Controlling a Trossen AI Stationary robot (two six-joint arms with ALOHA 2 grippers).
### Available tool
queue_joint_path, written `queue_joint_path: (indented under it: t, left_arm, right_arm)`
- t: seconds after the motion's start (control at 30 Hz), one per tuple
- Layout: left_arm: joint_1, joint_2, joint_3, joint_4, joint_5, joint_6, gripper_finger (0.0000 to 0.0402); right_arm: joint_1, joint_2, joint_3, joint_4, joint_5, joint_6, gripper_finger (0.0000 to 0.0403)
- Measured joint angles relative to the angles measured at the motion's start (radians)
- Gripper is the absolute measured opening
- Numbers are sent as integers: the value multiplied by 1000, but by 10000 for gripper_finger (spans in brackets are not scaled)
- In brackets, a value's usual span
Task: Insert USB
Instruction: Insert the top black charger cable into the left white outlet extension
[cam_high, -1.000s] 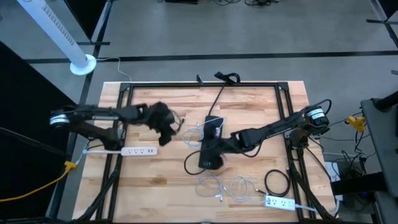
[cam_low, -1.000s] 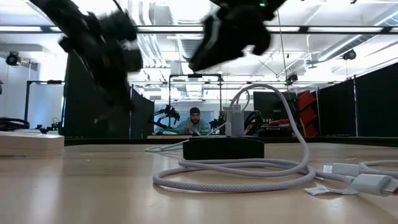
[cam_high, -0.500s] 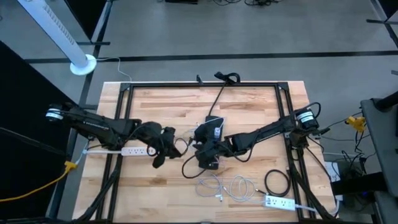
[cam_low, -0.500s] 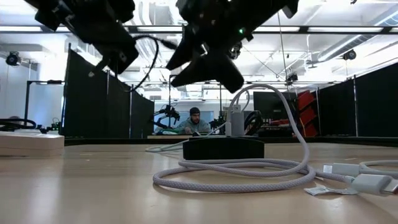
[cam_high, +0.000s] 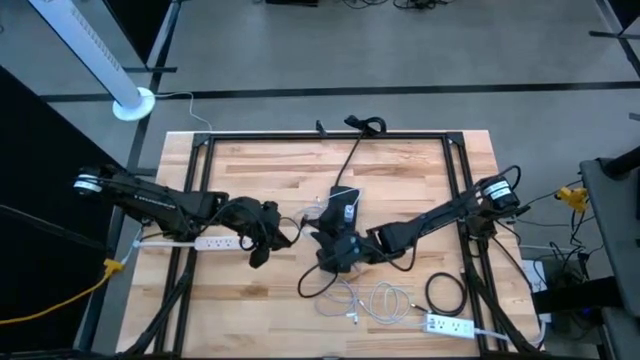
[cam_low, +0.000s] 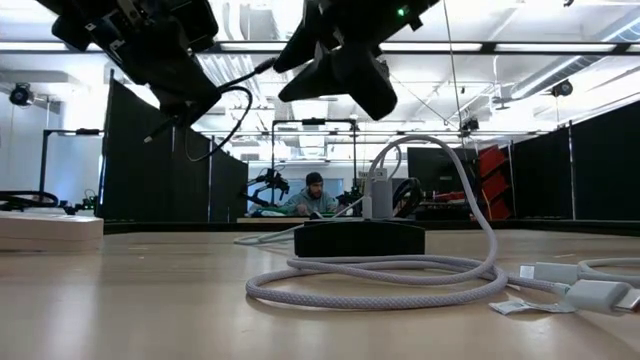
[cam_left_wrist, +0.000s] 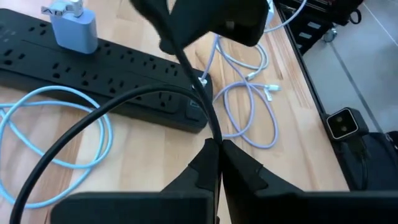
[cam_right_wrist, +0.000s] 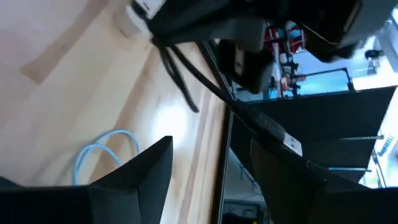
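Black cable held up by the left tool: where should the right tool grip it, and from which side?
Probably the stiff plug housing behind its metal tip, not the limp black cable. The left tool pinches the cord farther back, leaving the plug end free in the air. The open right tool faces it, so approach from the right arm's side.

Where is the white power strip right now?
In the high view the white power strip lies by the table's left edge, right under the left arm, just left of the left gripper.
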Motion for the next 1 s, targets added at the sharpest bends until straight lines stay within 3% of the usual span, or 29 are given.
queue_joint_path:
  t: [0.2, 0.37, 0.77, 0.87, 1.0]
  left_arm:
    - [0, 0, -5, 2, -21, -30, 0]
    - [0, 0, -5, 19, -23, -28, 0]
    - [-2, 0, -6, 32, -18, -30, 0]
    - [-3, 0, -6, 31, -18, -29, 0]
    - [-3, 0, -6, 30, -18, -28, 9]
  right_arm:
    - [4, -2, 0, -80, 134, 56, 199]
    - [-1, 2, -1, -25, -19, 53, 199]
    - [-69, 49, -1, 57, -42, -54, 193]
    - [-82, 56, -1, 75, -41, -15, 153]
    - [-85, 55, -1, 87, -46, 33, 34]
